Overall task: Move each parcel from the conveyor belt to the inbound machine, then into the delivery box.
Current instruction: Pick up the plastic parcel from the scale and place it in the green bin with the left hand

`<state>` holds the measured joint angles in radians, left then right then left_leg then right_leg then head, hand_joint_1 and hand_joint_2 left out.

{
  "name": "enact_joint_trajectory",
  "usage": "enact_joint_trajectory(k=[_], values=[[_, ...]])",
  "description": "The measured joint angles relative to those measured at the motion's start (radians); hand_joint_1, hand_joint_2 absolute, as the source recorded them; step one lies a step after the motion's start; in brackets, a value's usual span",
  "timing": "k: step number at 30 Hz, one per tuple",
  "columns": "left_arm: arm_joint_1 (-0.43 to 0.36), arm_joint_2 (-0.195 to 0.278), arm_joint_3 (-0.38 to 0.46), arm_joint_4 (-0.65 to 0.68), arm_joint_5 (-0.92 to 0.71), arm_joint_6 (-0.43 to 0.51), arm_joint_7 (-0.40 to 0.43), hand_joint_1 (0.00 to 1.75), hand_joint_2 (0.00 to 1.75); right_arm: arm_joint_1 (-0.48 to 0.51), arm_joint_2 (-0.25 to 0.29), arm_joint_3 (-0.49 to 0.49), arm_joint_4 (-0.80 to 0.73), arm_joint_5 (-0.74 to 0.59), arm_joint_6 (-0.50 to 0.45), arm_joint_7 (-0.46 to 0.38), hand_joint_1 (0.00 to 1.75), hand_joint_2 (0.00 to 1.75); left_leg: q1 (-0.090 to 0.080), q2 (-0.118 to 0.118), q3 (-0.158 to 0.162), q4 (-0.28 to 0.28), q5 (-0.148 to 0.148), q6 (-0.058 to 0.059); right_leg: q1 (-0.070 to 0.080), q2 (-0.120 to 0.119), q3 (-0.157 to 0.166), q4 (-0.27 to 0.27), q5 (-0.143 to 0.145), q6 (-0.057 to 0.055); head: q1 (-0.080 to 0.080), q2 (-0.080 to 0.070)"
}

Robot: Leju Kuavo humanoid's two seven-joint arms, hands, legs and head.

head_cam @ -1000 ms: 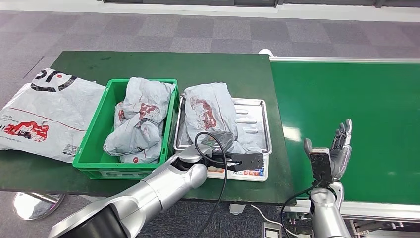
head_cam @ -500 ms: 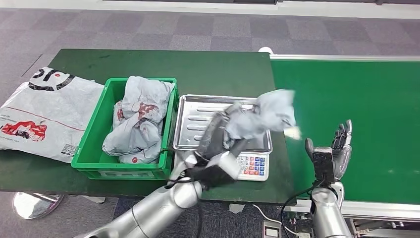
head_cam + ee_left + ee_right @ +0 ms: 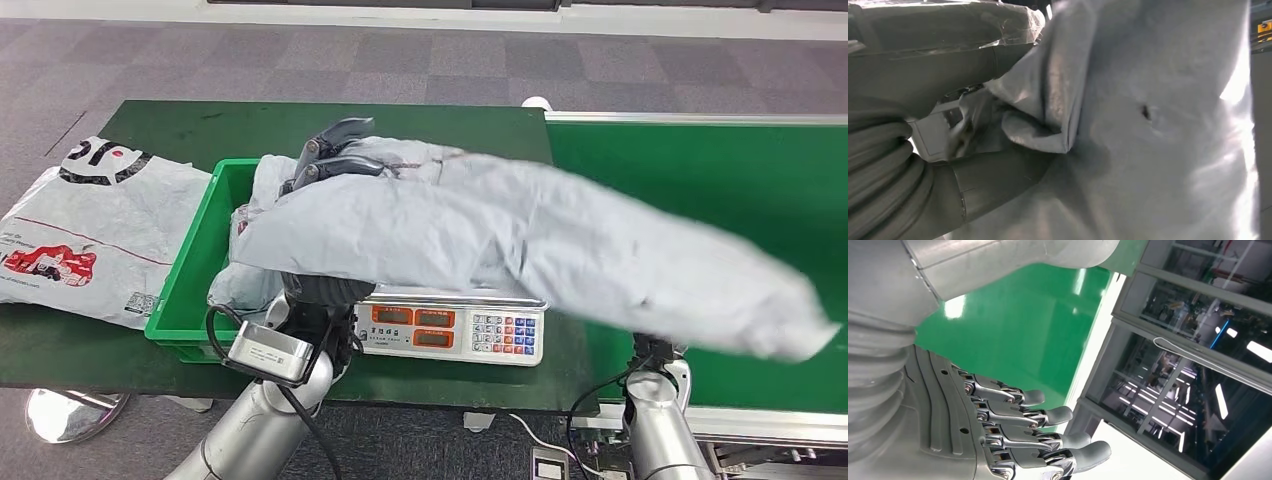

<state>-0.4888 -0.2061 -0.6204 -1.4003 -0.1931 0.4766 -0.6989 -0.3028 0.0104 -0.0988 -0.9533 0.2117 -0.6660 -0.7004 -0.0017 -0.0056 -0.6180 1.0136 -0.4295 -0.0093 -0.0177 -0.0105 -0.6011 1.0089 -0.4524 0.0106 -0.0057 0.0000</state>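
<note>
My left hand [image 3: 332,152] grips a long grey plastic parcel [image 3: 520,240] by its left end and holds it up in the air, close to the head camera. The parcel stretches from above the green crate [image 3: 185,275] across the scale [image 3: 450,328] to over the conveyor belt [image 3: 700,165]. In the left wrist view the hand [image 3: 973,60] is closed on crumpled folds of the parcel [image 3: 1158,125]. The scale's tray is hidden behind the parcel. My right hand [image 3: 973,432] stays open over the belt [image 3: 1023,330], fingers straight, holding nothing.
The green crate holds several grey parcels [image 3: 245,285] and stands left of the scale on the dark green table [image 3: 450,130]. A large flat white bag [image 3: 85,235] lies at the table's left end. Grey floor lies beyond the table.
My left hand has lifted the parcel off the scale tray and swung it up and to the left, toward the crate. The parcel now hides the tray and my right hand, whose arm stays put.
</note>
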Motion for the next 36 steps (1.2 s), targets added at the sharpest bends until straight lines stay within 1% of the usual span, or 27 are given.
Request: enact_joint_trajectory(k=[3,5,9,12,14,15,16,19,21,24,31,33,34,36], values=[[-0.001,0.003,0.013,0.013,-0.029,0.021,0.001,1.75,1.75,0.000,-0.001,0.004,0.003,-0.004,-0.007,0.000,0.00,1.75,0.000,0.000,0.000,0.000,0.000,0.000,0.000,0.000,0.000,0.000,0.000,0.000,0.000,0.000],[-0.009,0.003,0.030,0.057,-0.102,0.071,0.028,1.75,1.75,0.000,-0.002,0.007,0.003,-0.009,-0.016,0.000,0.00,1.75,0.000,0.000,0.000,0.000,0.000,0.000,0.000,0.000,-0.001,0.000,0.000,0.000,0.000,0.000],[-0.058,0.001,0.081,0.226,-0.307,0.177,0.185,1.75,1.75,0.003,-0.002,0.012,0.003,-0.011,-0.027,-0.001,0.00,1.75,0.000,0.001,0.000,0.000,0.000,0.000,0.000,0.001,-0.001,0.000,0.000,0.000,0.000,0.000],[-0.108,0.001,0.120,0.364,-0.442,0.207,0.328,1.75,1.75,0.005,-0.003,0.014,0.004,-0.001,-0.029,-0.001,0.00,1.75,0.000,0.001,0.000,0.000,0.001,-0.001,0.000,0.002,-0.001,0.000,0.001,-0.001,0.000,0.000],[-0.147,0.004,0.174,0.476,-0.536,0.212,0.426,1.75,1.75,0.004,-0.003,0.014,0.005,0.014,-0.025,-0.001,0.00,1.75,0.000,0.001,0.001,0.000,0.001,-0.001,0.000,0.002,-0.001,0.000,0.002,-0.002,0.000,0.000],[-0.164,0.008,0.211,0.530,-0.564,0.213,0.455,1.75,1.75,0.003,-0.002,0.014,0.006,0.022,-0.022,-0.001,0.00,1.75,0.000,0.002,0.001,0.000,0.002,-0.002,0.000,0.002,-0.001,0.000,0.002,-0.002,0.000,0.000],[-0.179,0.013,0.251,0.580,-0.575,0.213,0.467,1.75,1.75,0.003,-0.002,0.014,0.007,0.028,-0.018,-0.001,0.00,1.75,0.000,0.002,0.001,0.000,0.002,-0.002,0.001,0.003,-0.001,0.000,0.002,-0.002,0.000,0.000],[-0.210,0.032,0.355,0.690,-0.575,0.213,0.461,1.75,1.75,0.003,-0.002,0.014,0.009,0.040,-0.011,-0.001,0.00,1.75,0.001,0.003,0.001,0.000,0.002,-0.002,0.001,0.004,-0.002,0.000,0.002,-0.003,0.000,0.000],[-0.222,0.041,0.396,0.737,-0.574,0.213,0.457,1.75,1.75,0.002,-0.002,0.014,0.009,0.042,-0.008,0.000,0.00,1.75,0.001,0.002,0.001,0.000,0.002,-0.003,0.001,0.003,-0.002,0.000,0.002,-0.003,0.000,0.000],[-0.232,0.045,0.430,0.783,-0.575,0.215,0.456,1.75,1.75,0.001,-0.002,0.014,0.010,0.042,-0.006,0.000,0.00,1.75,0.001,0.001,0.000,0.000,0.002,-0.003,0.001,0.003,-0.002,0.000,0.002,-0.003,0.000,0.000],[-0.239,0.047,0.462,0.824,-0.579,0.217,0.449,1.75,1.75,0.001,-0.002,0.014,0.013,0.048,0.000,0.000,0.00,1.75,0.001,0.001,-0.001,0.000,0.001,-0.002,0.000,0.003,-0.002,0.000,0.001,-0.002,0.000,0.000],[-0.229,0.046,0.497,0.806,-0.600,0.218,0.412,1.75,1.75,0.001,-0.002,0.014,0.013,0.059,0.009,0.000,0.00,1.75,0.001,0.001,0.000,0.000,0.001,-0.002,0.001,0.003,-0.002,0.000,0.002,-0.002,0.000,0.000],[-0.219,0.044,0.527,0.784,-0.625,0.219,0.372,1.75,1.75,0.001,-0.001,0.014,0.013,0.064,0.014,0.000,0.00,1.75,0.001,0.002,0.000,0.000,0.001,-0.002,0.001,0.004,-0.002,0.000,0.002,-0.002,0.000,0.000],[-0.198,0.025,0.625,0.722,-0.682,0.220,0.247,1.75,1.75,0.001,-0.001,0.014,0.015,0.070,0.019,0.000,0.00,1.75,0.001,0.003,0.000,0.000,0.001,-0.002,0.001,0.004,-0.003,0.000,0.002,-0.002,0.000,0.000]])
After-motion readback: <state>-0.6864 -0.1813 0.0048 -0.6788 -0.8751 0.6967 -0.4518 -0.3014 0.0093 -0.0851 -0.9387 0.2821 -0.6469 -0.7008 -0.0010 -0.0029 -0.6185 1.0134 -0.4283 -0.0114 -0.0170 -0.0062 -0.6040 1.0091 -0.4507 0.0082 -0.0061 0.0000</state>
